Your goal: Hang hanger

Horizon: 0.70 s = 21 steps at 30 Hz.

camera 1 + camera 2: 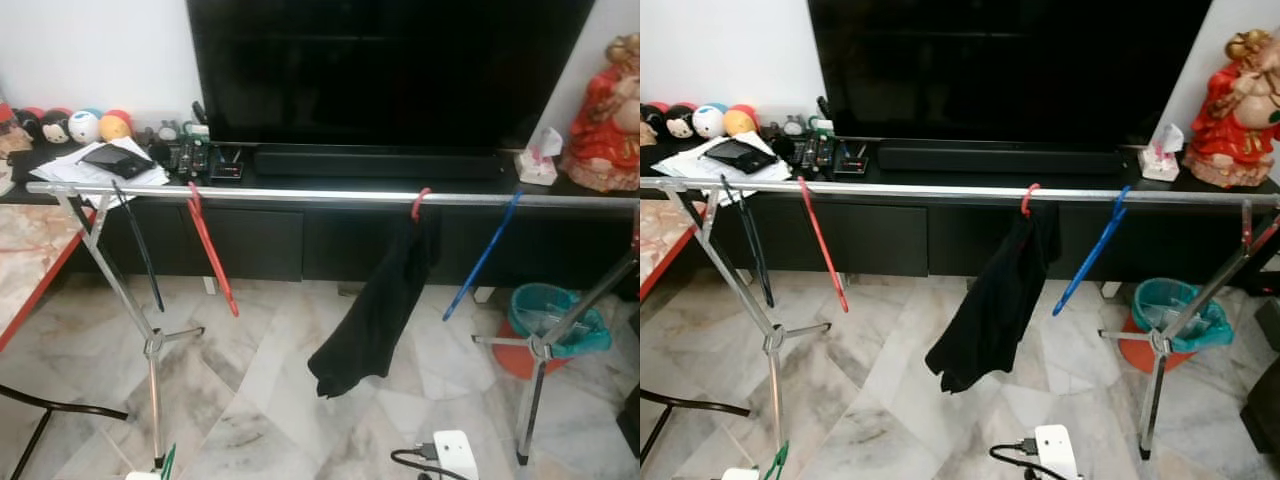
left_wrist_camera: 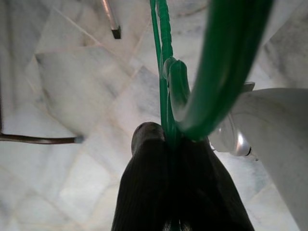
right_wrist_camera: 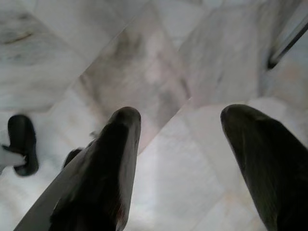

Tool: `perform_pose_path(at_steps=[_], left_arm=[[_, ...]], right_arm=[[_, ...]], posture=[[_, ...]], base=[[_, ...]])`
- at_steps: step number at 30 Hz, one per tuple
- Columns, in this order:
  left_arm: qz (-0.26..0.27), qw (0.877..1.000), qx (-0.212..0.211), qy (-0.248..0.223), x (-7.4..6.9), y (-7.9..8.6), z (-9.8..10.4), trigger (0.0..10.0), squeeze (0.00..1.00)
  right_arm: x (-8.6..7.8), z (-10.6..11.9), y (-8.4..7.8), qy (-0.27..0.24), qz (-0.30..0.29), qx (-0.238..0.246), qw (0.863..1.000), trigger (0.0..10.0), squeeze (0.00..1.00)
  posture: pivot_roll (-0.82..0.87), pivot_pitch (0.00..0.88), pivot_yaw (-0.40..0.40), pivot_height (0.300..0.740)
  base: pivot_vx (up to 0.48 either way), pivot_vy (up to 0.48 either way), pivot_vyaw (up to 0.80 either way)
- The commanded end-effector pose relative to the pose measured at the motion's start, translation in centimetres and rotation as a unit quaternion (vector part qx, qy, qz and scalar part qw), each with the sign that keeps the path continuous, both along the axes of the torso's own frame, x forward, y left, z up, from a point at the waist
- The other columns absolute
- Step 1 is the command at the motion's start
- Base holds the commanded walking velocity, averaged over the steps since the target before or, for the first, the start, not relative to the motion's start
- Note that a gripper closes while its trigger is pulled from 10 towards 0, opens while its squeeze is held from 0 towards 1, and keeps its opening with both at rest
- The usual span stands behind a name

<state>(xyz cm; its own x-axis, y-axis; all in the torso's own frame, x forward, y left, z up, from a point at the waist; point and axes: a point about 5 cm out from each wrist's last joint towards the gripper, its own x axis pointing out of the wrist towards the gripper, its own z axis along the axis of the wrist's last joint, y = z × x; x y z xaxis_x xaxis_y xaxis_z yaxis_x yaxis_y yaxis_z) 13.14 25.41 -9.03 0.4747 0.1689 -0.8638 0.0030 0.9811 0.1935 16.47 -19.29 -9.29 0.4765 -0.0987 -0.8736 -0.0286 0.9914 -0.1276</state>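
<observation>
Green hanger (image 2: 168, 91), clamped between the closed fingers of the left gripper (image 2: 166, 144), held low above the marble floor (image 2: 72, 86). Right gripper (image 3: 180, 144) open, empty. Step: carrying. Next, probably: lift the hook over the rail (image 1: 300, 195), likely between red hanger (image 1: 212, 250) and black garment (image 1: 375, 310).

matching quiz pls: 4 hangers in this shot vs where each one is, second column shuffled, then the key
Things:
1. green hanger
2. red hanger
3. blue hanger
4. black hanger

Places:
A. on the rail, right of the black garment
B. clamped in the left gripper, down low over the marble floor
C. on the rail, nearest its left end
D. on the rail, between the black hanger and the garment

Pairs: 1-B, 2-D, 3-A, 4-C
</observation>
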Motion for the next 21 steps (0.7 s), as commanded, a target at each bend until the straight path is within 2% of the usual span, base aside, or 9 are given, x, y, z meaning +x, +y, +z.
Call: perform_pose_path(at_steps=[1,16,21], left_arm=[[-0.007,1.000,0.007,0.014,-0.62,0.18,-0.17,10.0,0.00],[-0.003,1.000,0.008,0.003,-0.25,0.06,-0.07,10.0,0.00],[0.001,1.000,0.015,-0.017,-0.04,0.07,0.08,10.0,0.00]], right_arm=[[0.60,0.21,0.41,-0.009,0.002,0.005,1.000,10.0,0.00],[0.89,0.35,0.27,-0.010,0.006,0.005,1.000,10.0,0.00],[0.89,0.36,0.19,-0.010,0.008,0.004,1.000,10.0,0.00]], posture=[[0.10,0.000,-0.042,0.740],[0.10,0.000,-0.050,0.740],[0.10,0.000,-0.054,0.740]], base=[[0.000,-0.405,0.00],[0.000,-0.405,0.00],[0.000,-0.052,0.00]])
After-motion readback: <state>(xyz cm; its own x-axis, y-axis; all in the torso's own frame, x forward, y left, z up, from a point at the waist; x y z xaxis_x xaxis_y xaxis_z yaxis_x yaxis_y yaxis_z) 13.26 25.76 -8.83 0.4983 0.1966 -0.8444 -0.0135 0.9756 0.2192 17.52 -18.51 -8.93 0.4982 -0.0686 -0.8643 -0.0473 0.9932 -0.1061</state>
